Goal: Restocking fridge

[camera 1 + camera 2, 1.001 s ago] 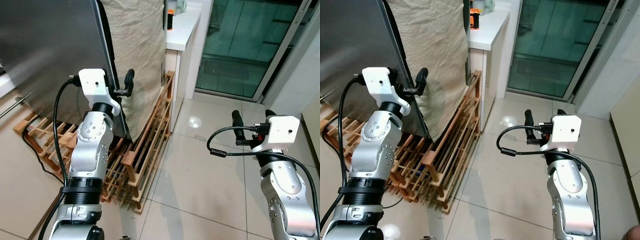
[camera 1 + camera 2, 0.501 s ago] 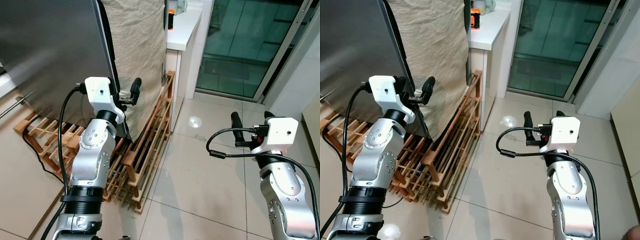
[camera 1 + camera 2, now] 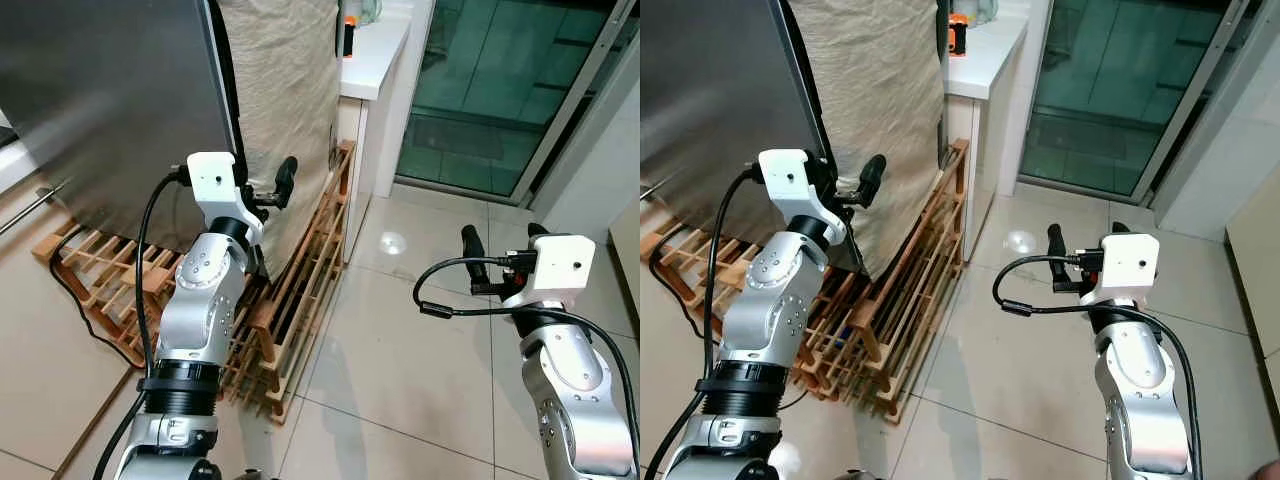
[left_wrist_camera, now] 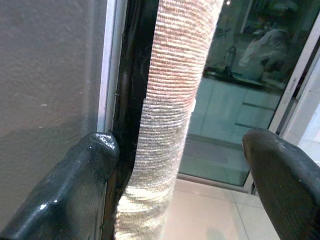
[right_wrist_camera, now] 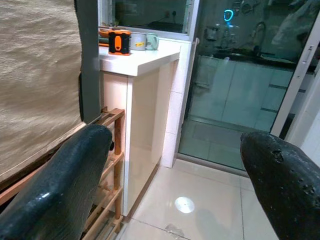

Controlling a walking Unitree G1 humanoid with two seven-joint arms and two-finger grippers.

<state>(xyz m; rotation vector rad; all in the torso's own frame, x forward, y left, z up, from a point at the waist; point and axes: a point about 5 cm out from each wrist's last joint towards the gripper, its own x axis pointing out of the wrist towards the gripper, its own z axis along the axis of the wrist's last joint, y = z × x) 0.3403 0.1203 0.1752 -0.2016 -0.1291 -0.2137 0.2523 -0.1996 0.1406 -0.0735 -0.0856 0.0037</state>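
Nearest on the right, the right gripper (image 3: 497,243) hangs over the pale tiled floor (image 3: 400,340), its two black fingers (image 5: 70,180) spread wide apart and holding nothing. A black cable (image 3: 450,300) loops from its white wrist housing.

On the left and a little farther off, the left gripper (image 3: 868,178) is raised beside the right edge of the fridge door (image 3: 110,100), a big brushed-steel panel. Its fingers are parted with nothing between them; in the left wrist view one finger (image 4: 75,185) sits close against the door's dark edge seal (image 4: 131,90), though contact cannot be judged.

Just right of the door hangs a beige woven cloth (image 3: 280,110), draped down toward a slatted wooden rack (image 3: 290,300) on the floor beneath the fridge.

Farther back stands a white counter (image 5: 140,57) carrying an orange-and-black object (image 5: 119,41) and a cup (image 5: 151,41). To the far right is a sliding glass door (image 3: 490,90).
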